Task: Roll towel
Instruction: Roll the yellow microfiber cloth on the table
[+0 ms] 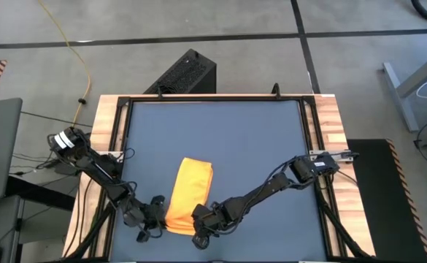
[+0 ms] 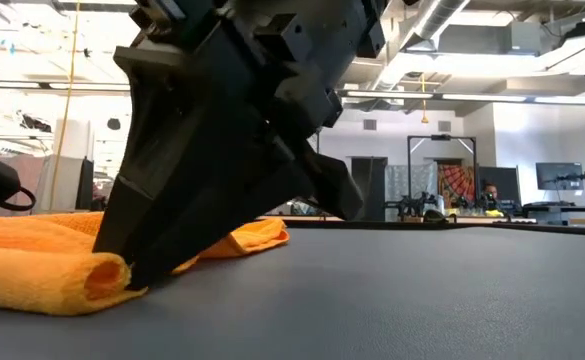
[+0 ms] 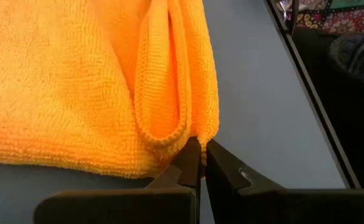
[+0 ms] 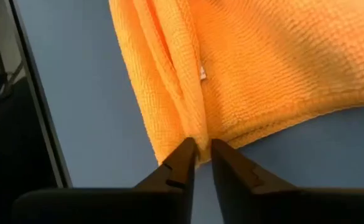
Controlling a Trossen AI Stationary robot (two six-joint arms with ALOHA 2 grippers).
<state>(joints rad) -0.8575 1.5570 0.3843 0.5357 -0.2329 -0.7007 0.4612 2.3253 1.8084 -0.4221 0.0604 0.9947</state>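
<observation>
High view: the folded yellow-orange towel [image 1: 189, 195] lies on the blue-grey tabletop [image 1: 257, 139] at lower centre of the frame, and I have a gripper at each of its bottom corners. My left gripper [image 1: 158, 212], lower left of the cloth, is pinched tight on the towel's folded edge, the fabric caught between its fingertips [image 3: 191, 155]. My right gripper [image 1: 198, 219], at the lower right corner, has its jaws a narrow slit apart, with the towel's edge sitting at the tips [image 4: 185, 152]; whether they press the cloth I cannot tell.
</observation>
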